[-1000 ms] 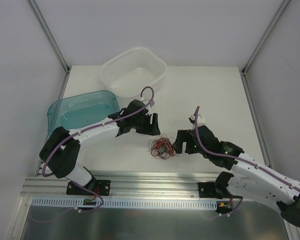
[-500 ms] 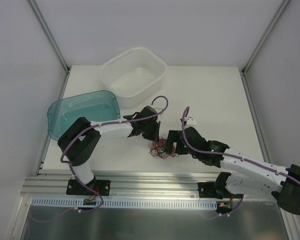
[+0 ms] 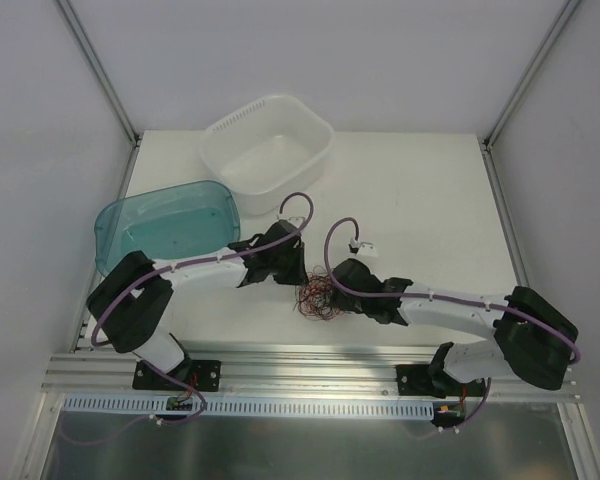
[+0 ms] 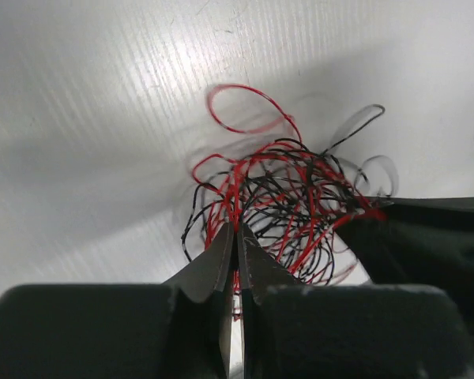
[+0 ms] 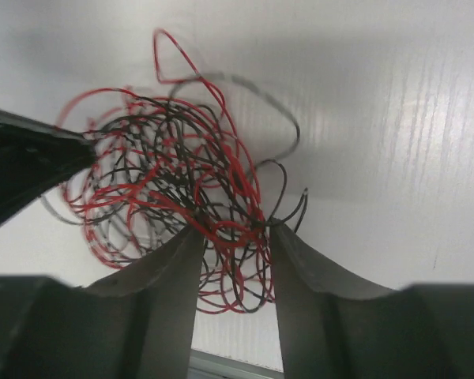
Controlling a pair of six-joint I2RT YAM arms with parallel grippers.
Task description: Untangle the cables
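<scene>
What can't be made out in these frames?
- Top view: cables are too fine to trace single strands.
- Left wrist: left end effector is shut at the clump's edge; its fingers hide whether any strand is pinched.
- Right wrist: right end effector straddles strands with jaws apart; the outer loops are blurred, and its fingers hide the lower clump.
</scene>
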